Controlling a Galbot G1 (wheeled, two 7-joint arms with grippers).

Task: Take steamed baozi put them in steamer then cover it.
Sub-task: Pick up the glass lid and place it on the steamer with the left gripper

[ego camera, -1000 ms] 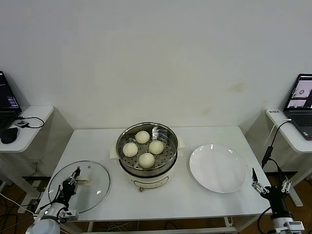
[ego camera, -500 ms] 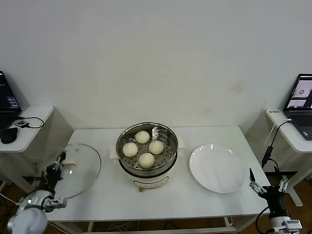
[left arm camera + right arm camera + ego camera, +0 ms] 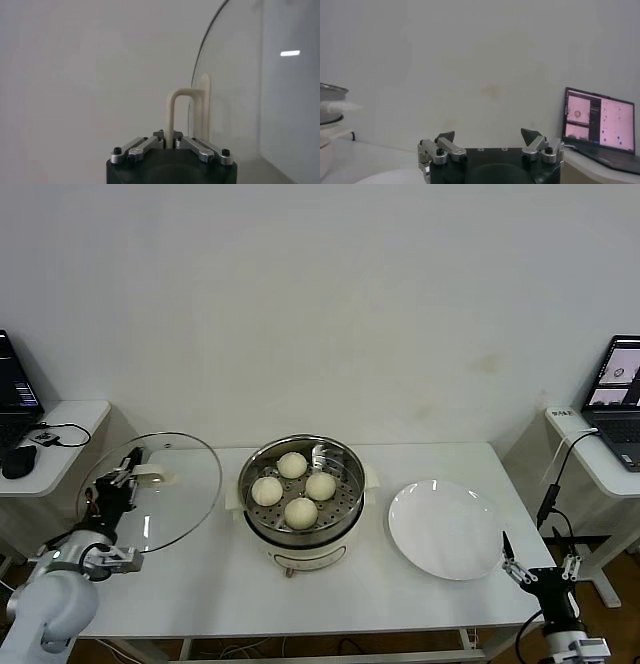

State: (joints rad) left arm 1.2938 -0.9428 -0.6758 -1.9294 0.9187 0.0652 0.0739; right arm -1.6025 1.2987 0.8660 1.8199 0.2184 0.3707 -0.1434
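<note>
Our left end effector (image 3: 128,467), clamped on the glass lid's handle (image 3: 150,476), has lifted the lid (image 3: 160,489) off the desk's (image 3: 330,594) left edge; four baozi (image 3: 293,488) fill the central steamer (image 3: 335,452), so covering remains. Right end effector (image 3: 535,569) idles apart.

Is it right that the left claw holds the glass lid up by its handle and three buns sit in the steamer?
Not quite. The head view shows four buns in the steamer, not three. The left claw does hold the glass lid up by its handle.

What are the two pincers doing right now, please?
Left pincer: shut on the glass lid handle, lid lifted off the table.
Right pincer: open, empty, beside the white plate.
</note>
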